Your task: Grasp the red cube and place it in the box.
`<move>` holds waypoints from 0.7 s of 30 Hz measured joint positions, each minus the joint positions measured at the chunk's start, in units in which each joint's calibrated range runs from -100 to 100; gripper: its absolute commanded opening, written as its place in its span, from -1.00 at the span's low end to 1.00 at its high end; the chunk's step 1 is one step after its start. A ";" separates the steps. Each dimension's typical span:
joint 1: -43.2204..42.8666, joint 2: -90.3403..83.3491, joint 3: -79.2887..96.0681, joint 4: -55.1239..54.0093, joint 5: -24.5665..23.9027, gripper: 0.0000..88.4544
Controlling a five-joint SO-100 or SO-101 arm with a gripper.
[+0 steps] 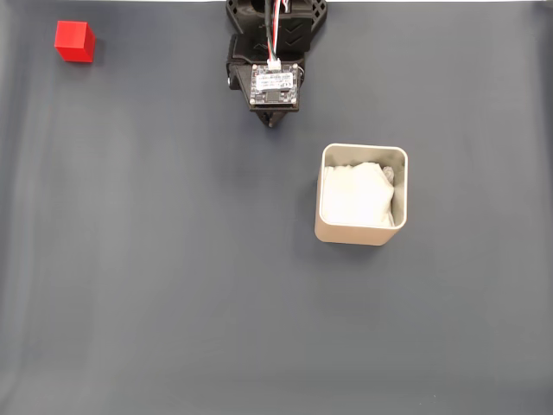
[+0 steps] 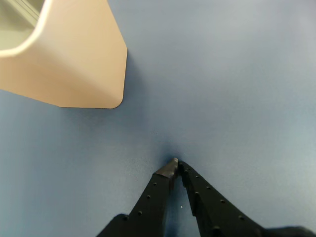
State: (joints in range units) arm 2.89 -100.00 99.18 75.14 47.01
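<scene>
Red cube: far to the gripper's left in the fixed view, well apart from it, resting flat on the dark grey mat near the top left corner (nothing touches it).

Gripper: at the top centre of the fixed view, hanging off the black arm with its tip pointing down the picture; a small circuit board with red, white and black wires sits on top of it. In the wrist view the gripper comes in from the bottom edge, its two black fingers clenched tip to tip with nothing between them, just above the bare mat.

Box: to the gripper's right and lower in the fixed view, near but not touching, standing upright with white padding inside. In the wrist view the box sits ahead of the fingertips and to their left, one rounded beige corner showing (its inside is barely seen there).
</scene>
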 measured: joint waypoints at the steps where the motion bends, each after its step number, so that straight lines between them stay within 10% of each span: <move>1: 0.00 0.00 0.00 0.00 0.00 -0.99; 21: -0.98 0.00 0.00 0.00 -0.73 -0.99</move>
State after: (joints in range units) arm 1.92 -100.00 99.18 75.14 46.28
